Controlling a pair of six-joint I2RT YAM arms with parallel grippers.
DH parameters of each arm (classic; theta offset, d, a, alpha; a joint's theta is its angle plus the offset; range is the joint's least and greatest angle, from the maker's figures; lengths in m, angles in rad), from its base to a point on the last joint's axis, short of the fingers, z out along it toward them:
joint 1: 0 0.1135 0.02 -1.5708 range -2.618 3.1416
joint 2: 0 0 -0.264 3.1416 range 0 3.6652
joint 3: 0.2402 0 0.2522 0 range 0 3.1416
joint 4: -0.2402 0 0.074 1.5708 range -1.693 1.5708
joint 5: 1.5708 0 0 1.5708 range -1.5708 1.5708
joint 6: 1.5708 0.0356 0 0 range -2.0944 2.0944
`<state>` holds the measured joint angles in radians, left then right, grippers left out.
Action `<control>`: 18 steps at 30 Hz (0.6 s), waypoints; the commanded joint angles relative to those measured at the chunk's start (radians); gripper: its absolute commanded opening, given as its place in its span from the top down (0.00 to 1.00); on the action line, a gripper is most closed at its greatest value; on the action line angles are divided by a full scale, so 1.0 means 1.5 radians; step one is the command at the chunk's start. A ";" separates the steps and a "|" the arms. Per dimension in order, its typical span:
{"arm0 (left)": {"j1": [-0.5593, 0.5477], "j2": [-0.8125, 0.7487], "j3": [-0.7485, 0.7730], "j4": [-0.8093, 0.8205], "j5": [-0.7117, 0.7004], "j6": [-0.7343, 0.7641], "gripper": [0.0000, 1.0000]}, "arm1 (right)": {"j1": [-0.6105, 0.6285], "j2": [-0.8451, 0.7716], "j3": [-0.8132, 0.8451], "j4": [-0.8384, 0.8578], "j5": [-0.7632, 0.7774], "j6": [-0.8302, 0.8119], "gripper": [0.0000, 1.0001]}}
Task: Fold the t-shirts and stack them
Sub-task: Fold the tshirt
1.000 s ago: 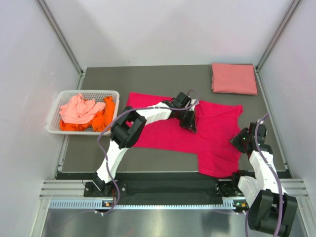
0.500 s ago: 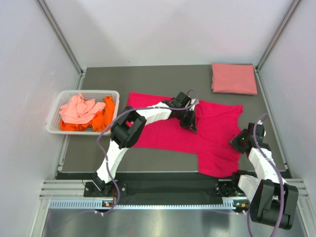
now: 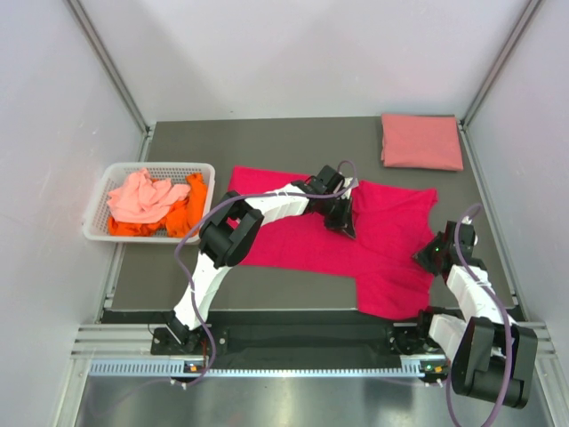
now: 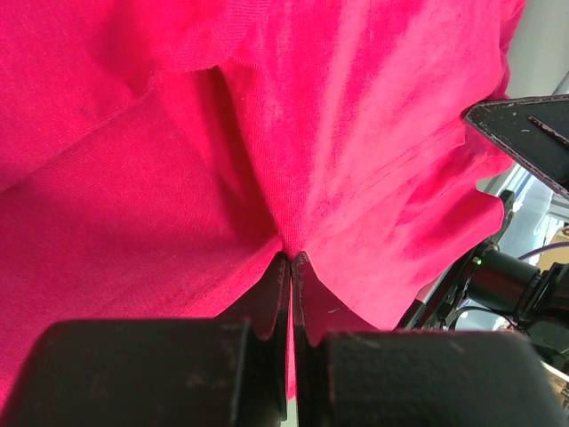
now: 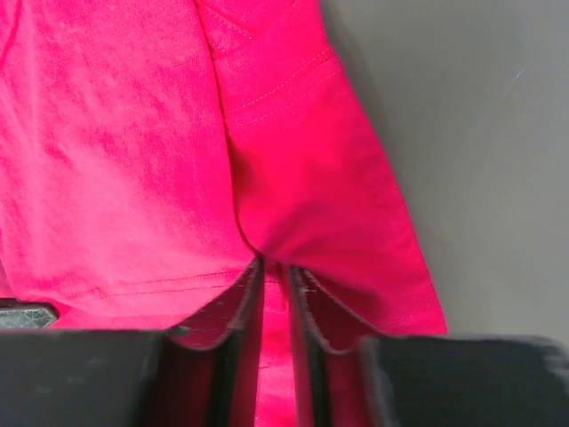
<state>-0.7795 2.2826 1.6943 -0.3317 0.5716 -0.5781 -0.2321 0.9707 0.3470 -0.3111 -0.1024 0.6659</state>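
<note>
From above, the magenta-red t-shirt (image 3: 373, 245) lies spread across the middle and right of the dark table (image 3: 267, 142), one part trailing toward the near edge. The left gripper (image 3: 342, 228) reaches over the shirt and presses down near its middle, while the right gripper (image 3: 428, 256) meets the cloth at its right-hand edge. A salmon pink t-shirt (image 3: 421, 140) sits folded in the far right corner, well apart from both arms. At the left edge, a white basket (image 3: 160, 165) holds a crumpled pale coral t-shirt (image 3: 140, 197) on top of an orange t-shirt (image 3: 182, 215).

On the left wrist camera, the left gripper (image 4: 291, 259) has its jaws clenched together on the magenta-red t-shirt (image 4: 267, 133); the cloth gathers into a crease that runs straight into the fingertips, and fabric fills nearly the whole view.

On the right wrist camera, the right gripper (image 5: 274, 265) pinches a fold of the magenta-red t-shirt (image 5: 133, 160), a thin strip of red showing in the narrow slot between its jaws. The stitched hem curves just beyond the tips, and bare grey table (image 5: 480, 133) lies to the right of the cloth.
</note>
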 commanded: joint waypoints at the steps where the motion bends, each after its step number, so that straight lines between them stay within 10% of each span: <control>1: 0.002 -0.007 0.010 0.039 0.014 -0.004 1.00 | -0.004 -0.005 -0.001 0.015 0.010 0.002 0.86; 18: 0.002 -0.010 0.005 0.047 0.019 -0.010 1.00 | -0.003 -0.056 0.015 0.003 0.010 0.012 1.00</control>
<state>-0.7795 2.2826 1.6939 -0.3145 0.5800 -0.5838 -0.2321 0.9226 0.3466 -0.3164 -0.0994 0.6762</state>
